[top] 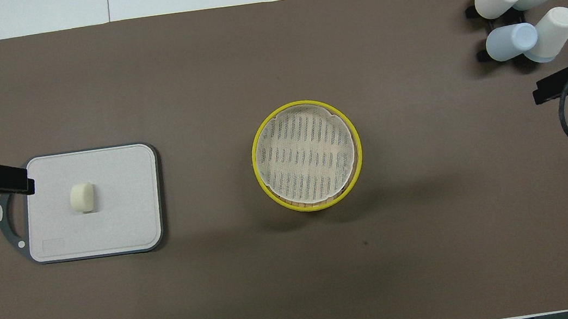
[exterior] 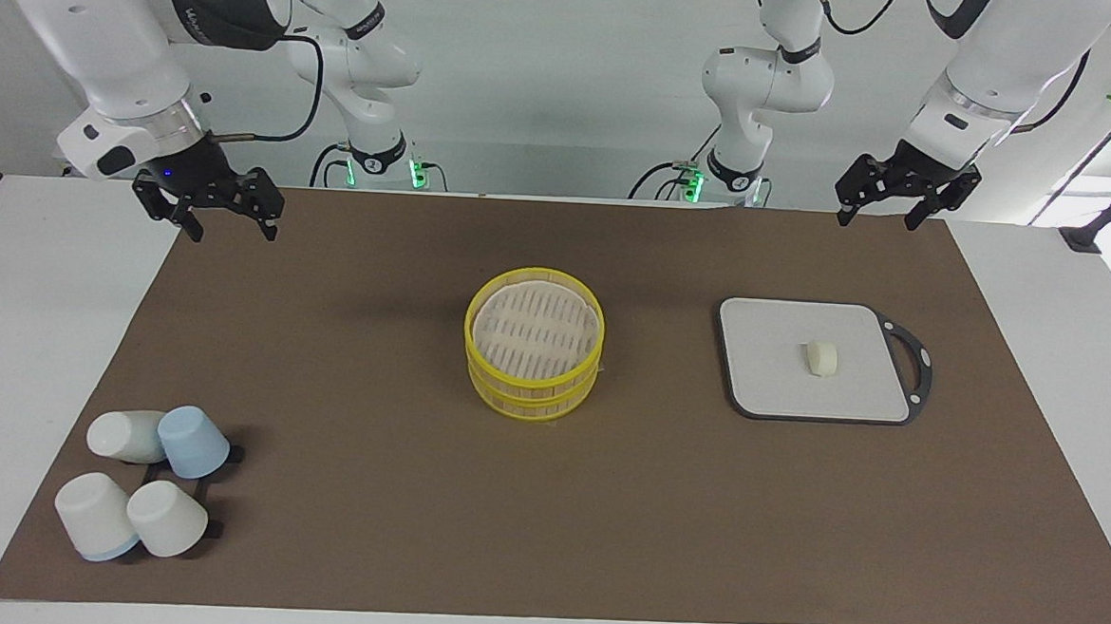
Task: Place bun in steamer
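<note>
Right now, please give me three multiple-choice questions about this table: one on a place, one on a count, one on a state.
1. Where does the bun lie?
A. in the steamer
B. on the grey board
C. among the cups

2. How many cups stand toward the right arm's end of the table?
A. two
B. four
C. six

3. What is in the steamer?
A. nothing but its liner
B. the bun
C. a cup

Answers: 1 B, the bun rests on the grey board. 2 B, four cups are grouped together. 3 A, only the pale liner shows inside the yellow rim.
</note>
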Controlling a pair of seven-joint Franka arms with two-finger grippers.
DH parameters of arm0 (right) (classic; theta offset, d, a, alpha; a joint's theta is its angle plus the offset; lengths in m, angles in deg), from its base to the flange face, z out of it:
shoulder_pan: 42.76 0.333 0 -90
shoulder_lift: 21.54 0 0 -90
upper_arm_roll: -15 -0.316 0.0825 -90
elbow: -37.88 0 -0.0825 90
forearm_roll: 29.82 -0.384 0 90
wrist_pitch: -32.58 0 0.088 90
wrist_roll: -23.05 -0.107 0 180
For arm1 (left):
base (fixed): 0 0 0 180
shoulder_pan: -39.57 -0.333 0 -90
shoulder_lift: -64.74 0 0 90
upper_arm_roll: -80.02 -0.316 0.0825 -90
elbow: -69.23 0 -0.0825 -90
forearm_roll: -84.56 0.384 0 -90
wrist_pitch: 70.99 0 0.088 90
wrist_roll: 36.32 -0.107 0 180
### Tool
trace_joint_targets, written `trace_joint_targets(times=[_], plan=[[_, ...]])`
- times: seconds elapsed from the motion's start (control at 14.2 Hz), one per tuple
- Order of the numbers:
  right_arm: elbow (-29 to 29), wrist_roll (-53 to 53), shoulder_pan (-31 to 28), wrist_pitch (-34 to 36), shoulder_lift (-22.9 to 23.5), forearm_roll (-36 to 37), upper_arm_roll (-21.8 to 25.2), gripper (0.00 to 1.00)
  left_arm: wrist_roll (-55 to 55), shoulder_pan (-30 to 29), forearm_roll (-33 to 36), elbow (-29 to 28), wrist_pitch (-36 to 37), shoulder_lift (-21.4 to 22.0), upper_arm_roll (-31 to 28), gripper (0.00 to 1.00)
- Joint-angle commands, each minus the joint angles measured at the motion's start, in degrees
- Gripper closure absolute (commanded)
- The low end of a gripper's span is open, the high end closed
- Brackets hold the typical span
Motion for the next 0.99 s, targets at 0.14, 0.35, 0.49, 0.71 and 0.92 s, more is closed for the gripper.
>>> trace_joint_targets(times=[0.14, 0.35, 0.49, 0.71, 0.92], plan=[[-0.21, 3.13, -1.98, -0.54, -0.31, 3.42, -0.61, 0.00, -0.13, 0.58, -0.11, -0.58, -0.30, 0.74, -0.41, 0.00], [-0.65, 2.78, -1.89, -0.36, -0.49, 3.42, -0.61, 0.00, -0.13, 0.15, -0.11, -0.58, -0.48, 0.74, -0.41, 0.00], [-0.65, 2.60, -1.89, -0.28, -0.49, 3.42, -0.70, 0.00, -0.04, 0.06, -0.11, -0.67, -0.92, 0.74, -0.41, 0.00], [-0.82, 2.43, -1.45, -0.10, -0.66, 3.16, -0.78, 0.00, -0.13, -0.03, -0.11, -1.28, -1.71, 1.00, -0.41, 0.00], [-1.00, -0.37, 1.34, -0.71, -0.75, 2.63, -1.66, 0.00, -0.22, -0.47, -0.11, -5.13, -5.03, 2.14, -0.76, 0.00]])
